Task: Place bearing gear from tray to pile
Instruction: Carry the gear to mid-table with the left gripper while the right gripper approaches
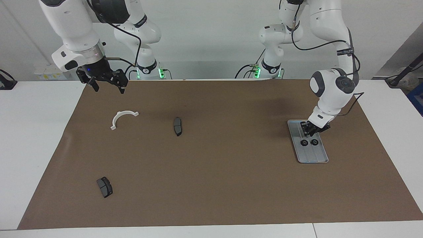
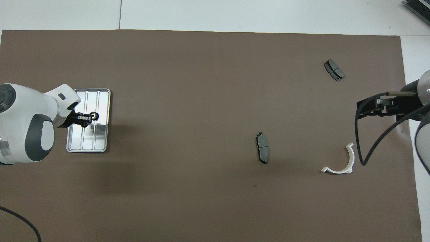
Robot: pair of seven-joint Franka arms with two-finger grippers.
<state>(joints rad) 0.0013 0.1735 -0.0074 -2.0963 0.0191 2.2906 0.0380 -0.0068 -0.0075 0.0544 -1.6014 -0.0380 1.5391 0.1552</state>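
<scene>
The silver ridged tray (image 1: 319, 158) (image 2: 100, 97) lies toward the left arm's end of the table. Two small dark bearing gears (image 1: 303, 142) (image 1: 314, 142) sit side by side on it. In the overhead view only one gear (image 2: 95, 116) shows; the hand covers the other. My left gripper (image 1: 310, 132) (image 2: 88, 118) hangs low over the tray, just above the gears. The pile is scattered toward the right arm's end: a white half-ring bracket (image 1: 124, 118) (image 2: 341, 161) and two dark brake pads (image 1: 177, 126) (image 2: 262, 148) (image 1: 104, 187) (image 2: 334, 70). My right gripper (image 1: 109, 88) (image 2: 360, 109) waits open, raised over the mat beside the bracket.
A brown mat (image 1: 214, 172) (image 2: 201, 84) covers most of the white table. A black cable (image 2: 361, 148) hangs from the right arm near the bracket.
</scene>
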